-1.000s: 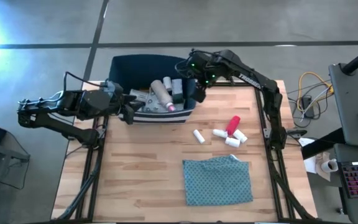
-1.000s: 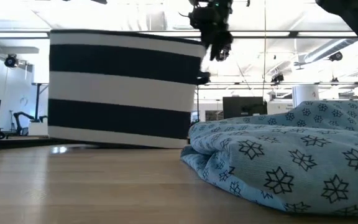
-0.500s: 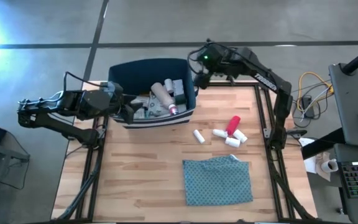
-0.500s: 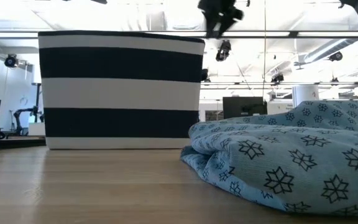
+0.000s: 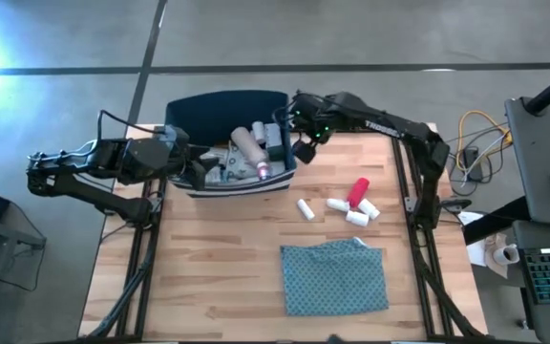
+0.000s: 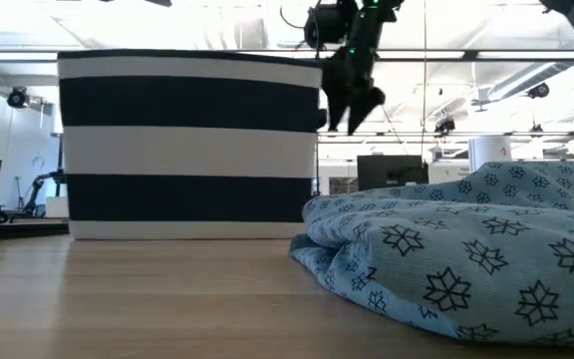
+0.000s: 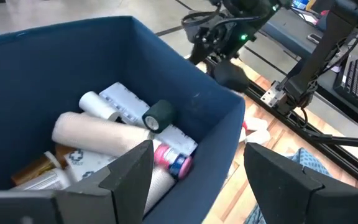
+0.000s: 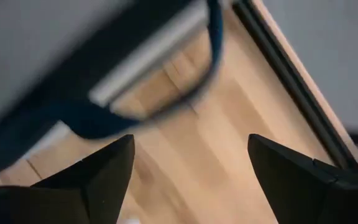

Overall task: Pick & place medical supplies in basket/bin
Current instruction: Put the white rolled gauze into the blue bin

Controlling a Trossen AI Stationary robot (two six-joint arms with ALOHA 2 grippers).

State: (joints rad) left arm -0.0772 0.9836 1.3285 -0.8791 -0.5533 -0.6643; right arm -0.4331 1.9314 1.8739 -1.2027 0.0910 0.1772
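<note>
Right end effector hangs open and empty by the bin's right rim — loose supplies lie on the bench toward the cloth, nearer this arm.

The bin stands at the table's far edge, cloth near front.

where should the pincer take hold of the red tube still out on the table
Across the middle of the red tube, from straight above. It lies flat and slanted on the table, so its narrow width fits between open fingers. White pieces crowd its lower end, so stay clear of that end.
</note>
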